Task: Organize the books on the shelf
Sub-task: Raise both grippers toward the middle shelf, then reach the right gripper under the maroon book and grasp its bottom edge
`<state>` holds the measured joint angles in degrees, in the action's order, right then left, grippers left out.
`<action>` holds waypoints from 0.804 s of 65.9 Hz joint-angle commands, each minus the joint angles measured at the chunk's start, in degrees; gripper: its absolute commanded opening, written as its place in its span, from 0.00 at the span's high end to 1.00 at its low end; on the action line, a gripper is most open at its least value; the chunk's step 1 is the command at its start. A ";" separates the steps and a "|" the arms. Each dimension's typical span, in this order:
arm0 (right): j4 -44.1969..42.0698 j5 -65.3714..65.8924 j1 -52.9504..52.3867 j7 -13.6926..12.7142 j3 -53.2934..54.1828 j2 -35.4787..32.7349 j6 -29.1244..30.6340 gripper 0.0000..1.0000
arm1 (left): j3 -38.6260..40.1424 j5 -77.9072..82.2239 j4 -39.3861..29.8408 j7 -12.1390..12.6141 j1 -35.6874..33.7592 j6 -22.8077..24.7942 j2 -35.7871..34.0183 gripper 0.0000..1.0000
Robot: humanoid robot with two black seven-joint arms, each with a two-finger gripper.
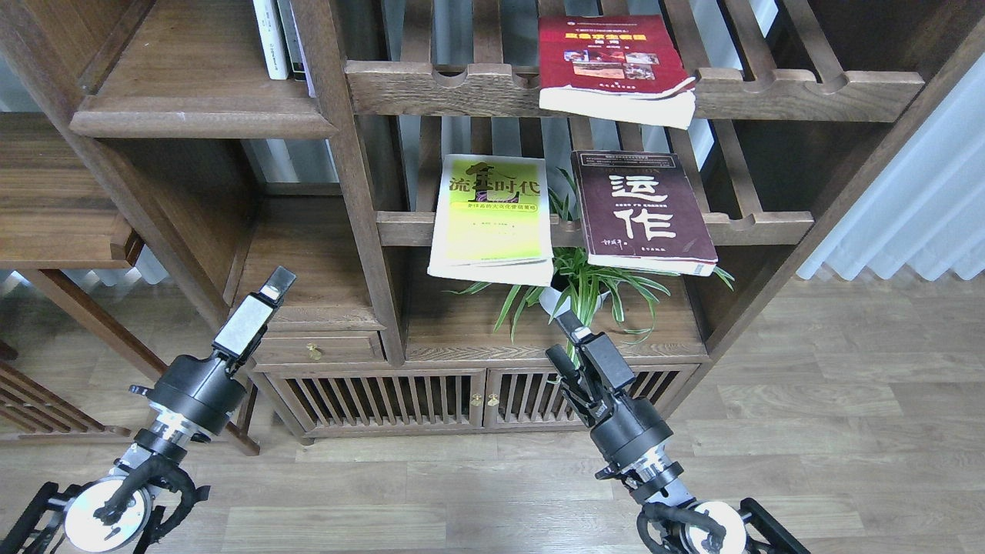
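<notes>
Three books lie flat on slatted racks. The red book (612, 65) overhangs the upper rack. The lime-yellow book (492, 219) and the dark maroon book (639, 209) lie side by side on the lower rack, both overhanging its front rail. The solid shelf (202, 121) with the moulded front edge is at the upper left. My left gripper (275, 285) is low and left, in front of the small drawer unit, seen side-on and holding nothing. My right gripper (559, 338) is below the maroon book, in front of the plant, fingers apart and empty.
Slim white and grey books (275, 38) stand at the back right of the solid shelf. A potted spider plant (592, 285) sits on the low cabinet (462, 350) under the two lower books. A white curtain (916, 208) hangs at the right.
</notes>
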<state>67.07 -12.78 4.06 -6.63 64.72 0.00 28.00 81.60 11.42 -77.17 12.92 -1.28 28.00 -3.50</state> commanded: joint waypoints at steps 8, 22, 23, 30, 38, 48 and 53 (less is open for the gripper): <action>-2.65 -1.63 -1.07 1.61 1.19 0.00 0.00 0.00 | 0.05 0.00 0.27 -0.09 -0.04 0.00 -0.10 0.00; -3.53 -4.89 -3.79 14.44 0.05 0.00 0.00 0.00 | 0.14 0.00 0.44 -0.09 -0.04 0.00 -0.63 0.00; -3.53 -4.89 -3.88 14.88 -0.03 0.00 0.00 0.00 | 0.14 0.00 0.44 -0.09 -0.04 0.00 -0.63 0.00; -3.70 -5.06 -5.20 16.99 -0.39 0.00 0.00 0.00 | 0.23 0.00 0.44 -0.18 0.05 0.00 -0.81 0.00; -4.84 -4.97 -7.92 17.96 -0.47 0.00 0.00 0.00 | 0.23 0.00 0.44 -0.18 0.05 0.00 -0.81 0.00; -9.94 -5.06 -10.82 18.32 -0.47 0.00 0.00 0.00 | 1.10 0.00 0.36 -0.18 0.05 0.00 -0.81 0.00; -12.93 -5.06 -11.44 18.40 -1.00 0.00 0.00 0.00 | 1.90 0.00 0.36 -0.18 0.05 0.00 -0.89 0.00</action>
<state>57.58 -17.80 -6.43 11.60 64.21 0.01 28.01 82.64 11.43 -76.75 12.74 -1.22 28.00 -4.35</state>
